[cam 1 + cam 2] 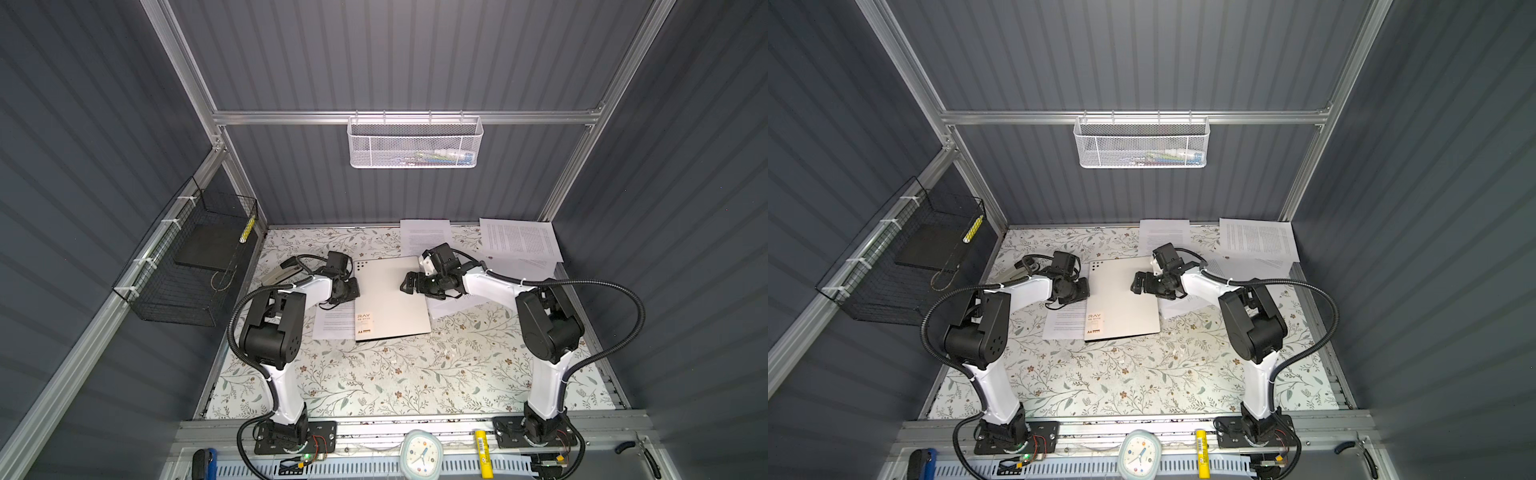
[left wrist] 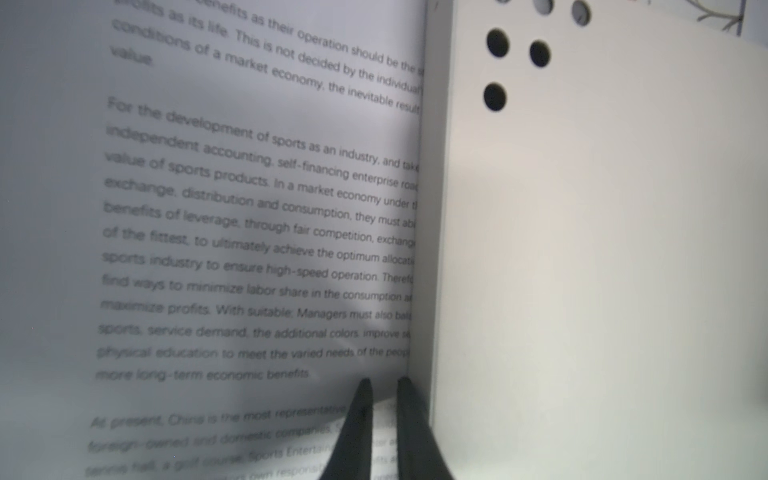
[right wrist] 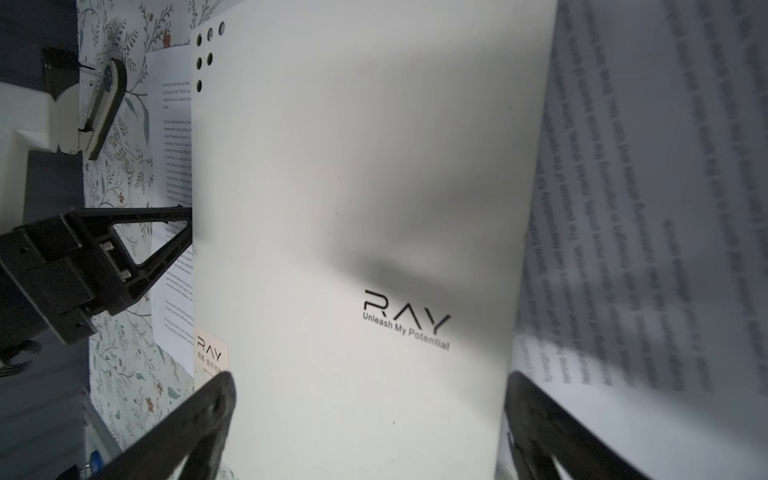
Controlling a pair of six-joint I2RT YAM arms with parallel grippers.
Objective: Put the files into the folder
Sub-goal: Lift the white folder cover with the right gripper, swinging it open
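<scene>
The folder lies closed in the middle of the table, its light grey "RAY" cover facing up. One of the files pokes out from under its left side. More files lie at the back right, at the back middle and under the folder's right edge. My left gripper sits low at the folder's left edge, its fingertips a narrow gap apart and holding nothing. My right gripper hovers wide open over the folder's right half.
A stapler-like tool lies behind the left arm. A black wire basket hangs on the left wall. On the back rail hangs a white mesh basket. A clock and a yellow stick rest on the front rail.
</scene>
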